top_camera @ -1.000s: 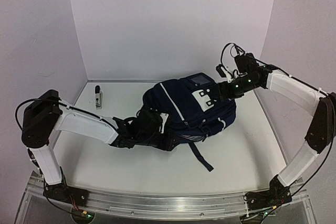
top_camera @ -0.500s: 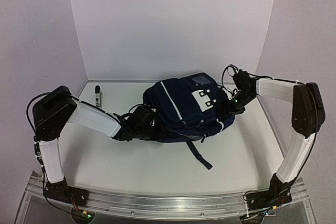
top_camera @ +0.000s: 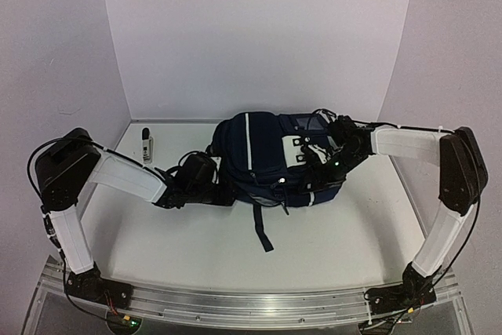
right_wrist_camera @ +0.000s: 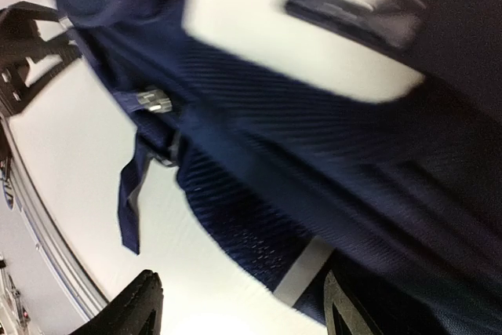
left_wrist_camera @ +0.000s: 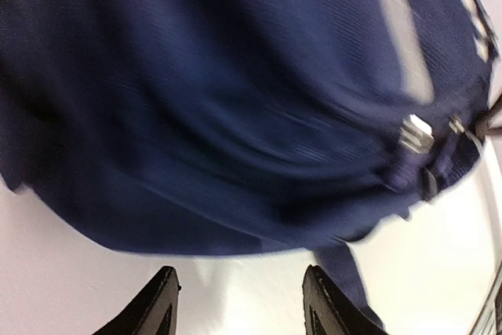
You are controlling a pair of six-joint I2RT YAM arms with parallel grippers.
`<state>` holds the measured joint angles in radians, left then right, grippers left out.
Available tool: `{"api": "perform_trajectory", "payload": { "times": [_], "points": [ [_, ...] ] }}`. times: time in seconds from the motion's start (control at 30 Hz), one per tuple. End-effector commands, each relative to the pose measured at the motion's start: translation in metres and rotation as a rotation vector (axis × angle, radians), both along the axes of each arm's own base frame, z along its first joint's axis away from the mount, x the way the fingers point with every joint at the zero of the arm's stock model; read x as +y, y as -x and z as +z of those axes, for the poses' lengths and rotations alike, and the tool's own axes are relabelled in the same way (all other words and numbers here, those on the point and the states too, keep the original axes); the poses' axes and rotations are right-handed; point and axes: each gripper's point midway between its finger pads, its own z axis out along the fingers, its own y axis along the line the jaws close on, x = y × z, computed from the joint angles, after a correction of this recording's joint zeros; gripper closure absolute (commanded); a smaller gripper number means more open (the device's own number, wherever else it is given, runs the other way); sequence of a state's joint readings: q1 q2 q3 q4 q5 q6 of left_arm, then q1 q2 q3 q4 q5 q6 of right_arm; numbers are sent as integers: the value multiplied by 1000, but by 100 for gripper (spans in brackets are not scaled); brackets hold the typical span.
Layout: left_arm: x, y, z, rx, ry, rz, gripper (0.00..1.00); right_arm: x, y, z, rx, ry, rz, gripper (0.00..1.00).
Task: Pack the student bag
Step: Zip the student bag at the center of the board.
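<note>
The student bag (top_camera: pixel 263 154), a large navy backpack with grey-white stripes, lies in the middle of the table, and its loose strap (top_camera: pixel 261 233) trails toward the near edge. My left gripper (top_camera: pixel 218 184) is low at the bag's left side. In the left wrist view it (left_wrist_camera: pixel 243 300) is open over bare table, with the bag's fabric (left_wrist_camera: pixel 235 100) just ahead. My right gripper (top_camera: pixel 318 169) is at the bag's front right. In the right wrist view it (right_wrist_camera: pixel 243 304) is open, and the mesh side pocket (right_wrist_camera: pixel 251 225) reaches toward one finger (right_wrist_camera: pixel 353 307). Both wrist views are blurred.
A small white-and-black stick-shaped object (top_camera: pixel 146 145) lies at the back left near the wall. White walls close the table on the left, back and right. Bare tabletop (top_camera: pixel 157 241) stretches in front of the bag.
The bag has turned and shifted left, so its stripe now runs straight and the strap points to the near edge. My right gripper swung from the back right down to the bag's front right.
</note>
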<state>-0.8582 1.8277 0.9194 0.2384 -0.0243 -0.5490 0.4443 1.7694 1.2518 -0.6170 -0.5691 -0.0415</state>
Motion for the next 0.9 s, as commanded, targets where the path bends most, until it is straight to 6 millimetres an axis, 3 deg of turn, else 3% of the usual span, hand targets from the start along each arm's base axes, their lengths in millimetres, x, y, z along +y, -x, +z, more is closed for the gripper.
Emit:
{"api": "perform_trajectory", "payload": {
  "times": [0.0, 0.2, 0.33, 0.57, 0.87],
  "points": [
    [-60, 52, 36, -148, -26, -192, 44, -8, -1, 32, -104, -4, 10, 29],
    [-107, 58, 21, -140, -63, -143, 44, -26, -10, 22, -172, 112, 8, 29],
    [-135, 58, 9, -127, -72, -103, 43, -29, -14, 25, -189, 129, -5, 29],
    [-144, 54, -17, -49, -52, 22, 42, -30, -17, 29, -205, 134, -10, 29],
    [-157, 40, -46, -35, -62, 113, 52, -31, -12, 22, -189, 142, -1, 29]
  ]
}}
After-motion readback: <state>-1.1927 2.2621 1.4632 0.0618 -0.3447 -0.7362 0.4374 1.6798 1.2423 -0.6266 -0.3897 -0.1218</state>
